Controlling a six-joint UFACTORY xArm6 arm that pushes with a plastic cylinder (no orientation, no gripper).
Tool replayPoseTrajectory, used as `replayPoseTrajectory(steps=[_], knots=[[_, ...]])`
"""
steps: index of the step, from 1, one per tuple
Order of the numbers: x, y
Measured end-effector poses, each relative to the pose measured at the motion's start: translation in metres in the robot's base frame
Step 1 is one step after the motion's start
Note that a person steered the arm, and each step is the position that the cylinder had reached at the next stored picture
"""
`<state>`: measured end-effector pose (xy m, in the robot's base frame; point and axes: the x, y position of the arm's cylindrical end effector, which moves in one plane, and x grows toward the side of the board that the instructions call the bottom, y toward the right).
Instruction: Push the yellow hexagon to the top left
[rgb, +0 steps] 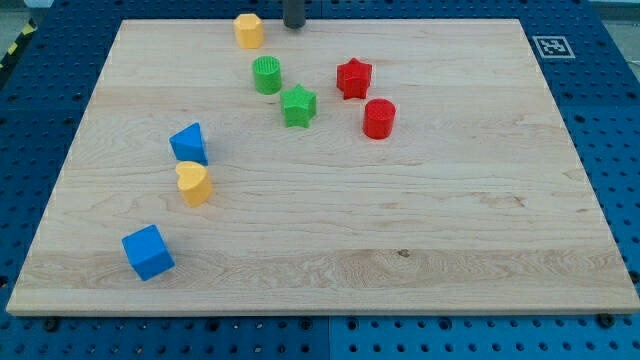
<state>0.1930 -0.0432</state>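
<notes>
Nearest the view's bottom sits a blue cube; above it a yellow heart just below a second blue block. Farther up, the yellow hexagon lies near the board's top edge, left of centre. The tip is a bare rod with no jaws; it stands just right of the hexagon, apart from it. A leftward push looks required.

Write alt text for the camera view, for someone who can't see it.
A wooden board holds eight small coloured blocks; a dark rod's tip stands at the view's top edge, just right of the yellow hexagon, apart from it.
</notes>
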Motion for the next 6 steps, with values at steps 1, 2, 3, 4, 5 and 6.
replayPoseTrajectory(steps=[1, 2, 3, 4, 5, 6], knots=[[0.018, 0.0], [0.034, -0.016], [0.034, -0.051], [0.033, -0.083], [0.033, -0.099], [0.033, -0.099]])
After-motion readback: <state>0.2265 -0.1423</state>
